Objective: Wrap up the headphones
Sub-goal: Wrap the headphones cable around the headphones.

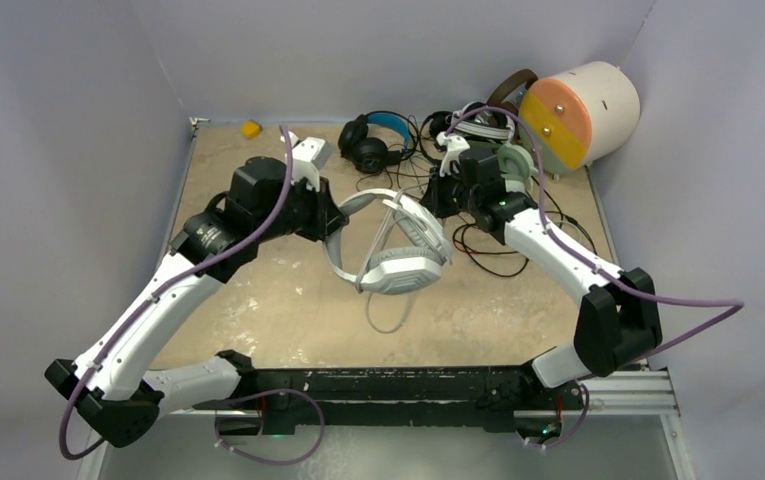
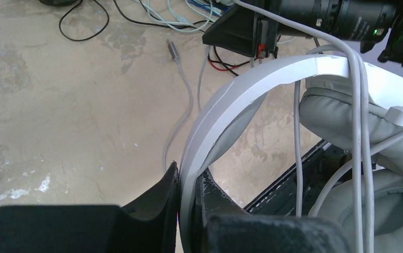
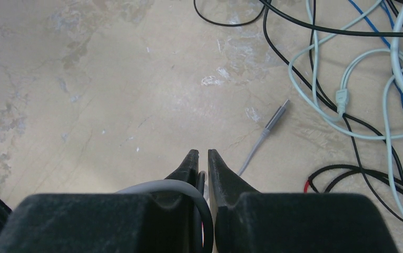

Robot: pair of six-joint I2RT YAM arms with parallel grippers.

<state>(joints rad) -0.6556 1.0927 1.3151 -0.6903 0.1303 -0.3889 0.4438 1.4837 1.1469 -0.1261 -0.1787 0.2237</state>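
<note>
Here, left hand (image 2: 187,176) clamps white-grey headphones (image 2: 252,79) by the band; right hand (image 3: 203,158) — narrow — pinches grey cable (image 3: 162,185).

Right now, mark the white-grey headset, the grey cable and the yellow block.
white-grey headset (image 1: 398,268), top external view, on the near earcup.
grey cable (image 3: 162,183), right wrist view, on the loop nearest the camera.
yellow block (image 1: 251,128), top external view, on its top face.

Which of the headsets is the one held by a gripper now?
The white-grey headset at the table's middle: the left gripper is shut on its headband. The black-and-blue one and the others lie at the far edge.
</note>
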